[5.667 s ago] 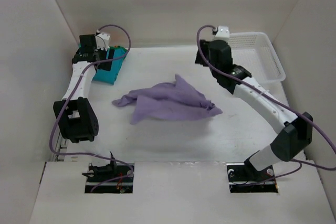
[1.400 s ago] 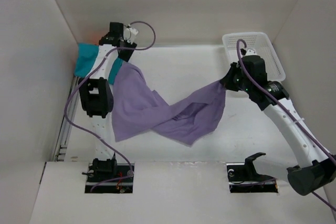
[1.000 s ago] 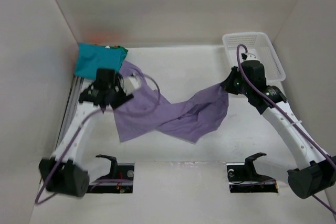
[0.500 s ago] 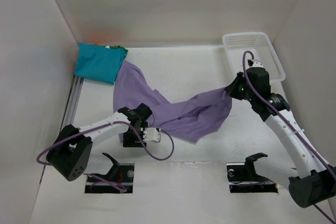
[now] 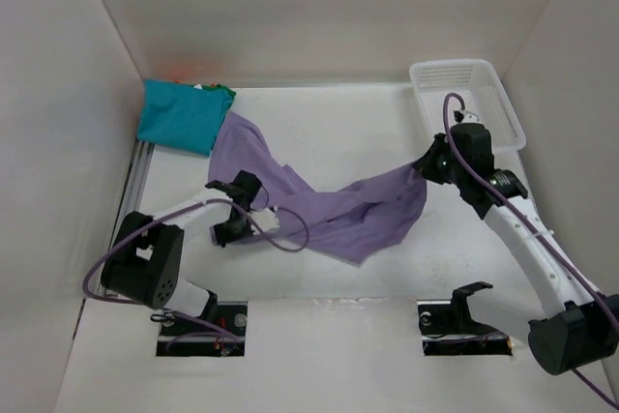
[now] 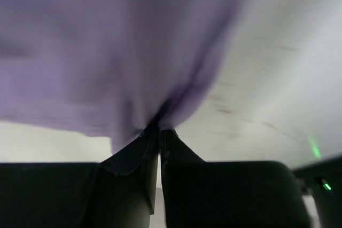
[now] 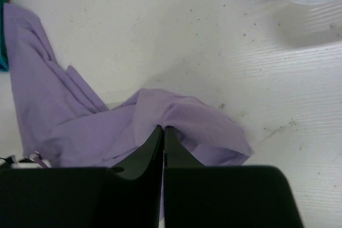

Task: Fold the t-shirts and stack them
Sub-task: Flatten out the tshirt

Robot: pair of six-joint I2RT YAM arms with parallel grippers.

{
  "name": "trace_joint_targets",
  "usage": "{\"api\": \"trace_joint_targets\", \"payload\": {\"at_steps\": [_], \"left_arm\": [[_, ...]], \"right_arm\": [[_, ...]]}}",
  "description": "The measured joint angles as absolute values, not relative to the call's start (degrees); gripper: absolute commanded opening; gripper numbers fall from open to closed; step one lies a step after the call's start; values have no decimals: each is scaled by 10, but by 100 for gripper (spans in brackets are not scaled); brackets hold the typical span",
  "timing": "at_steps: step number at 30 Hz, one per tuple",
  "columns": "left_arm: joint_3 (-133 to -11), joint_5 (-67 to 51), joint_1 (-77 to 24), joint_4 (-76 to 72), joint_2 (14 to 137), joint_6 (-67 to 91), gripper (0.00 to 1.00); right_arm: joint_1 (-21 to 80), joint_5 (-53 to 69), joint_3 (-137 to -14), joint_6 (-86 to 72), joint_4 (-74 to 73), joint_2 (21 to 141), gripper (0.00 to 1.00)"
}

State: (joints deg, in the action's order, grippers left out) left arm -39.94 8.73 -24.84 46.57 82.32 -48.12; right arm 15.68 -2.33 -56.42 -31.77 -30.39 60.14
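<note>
Lavender t-shirt (image 5: pixel 334 212) is pinched in two places. The left fingers (image 6: pixel 133 156) are pressed together on a bunched fold at its near-left edge, and the right fingers (image 7: pixel 140 156) are closed tight on a raised peak at its right end. Between the two grips the cloth lies twisted and crumpled across the middle of the desk (image 5: pixel 329 123). Its far-left corner touches the teal t-shirt (image 5: pixel 182 115), which lies in the far-left corner. A white basket (image 5: pixel 466 69) sits in the far-right corner.
</note>
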Motion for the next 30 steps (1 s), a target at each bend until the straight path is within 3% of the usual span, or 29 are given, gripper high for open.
{"api": "trace_joint_targets", "payload": {"at_steps": [5, 8, 13, 15, 17, 20, 30], "left_arm": [[-575, 76, -139, 434, 903, -454, 0], [-785, 77, -103, 411, 971, -434, 0], [-1165, 89, -72, 328, 1067, -399, 0], [-1243, 93, -66, 298, 1063, -395, 0], [-1265, 94, -64, 262, 1040, -398, 1], [-1232, 95, -64, 226, 984, -409, 2], [-771, 100, -80, 192, 806, -485, 6]], "right_arm": [[128, 2, -656, -305, -321, 735, 0], [109, 18, -864, -287, -352, 873, 0], [98, 22, -1313, -260, -388, 1061, 0], [95, 21, -1446, -253, -392, 1089, 0], [90, 21, -1491, -250, -391, 1071, 0], [83, 18, -1423, -244, -378, 983, 0], [153, -17, -773, -277, -303, 639, 0]]}}
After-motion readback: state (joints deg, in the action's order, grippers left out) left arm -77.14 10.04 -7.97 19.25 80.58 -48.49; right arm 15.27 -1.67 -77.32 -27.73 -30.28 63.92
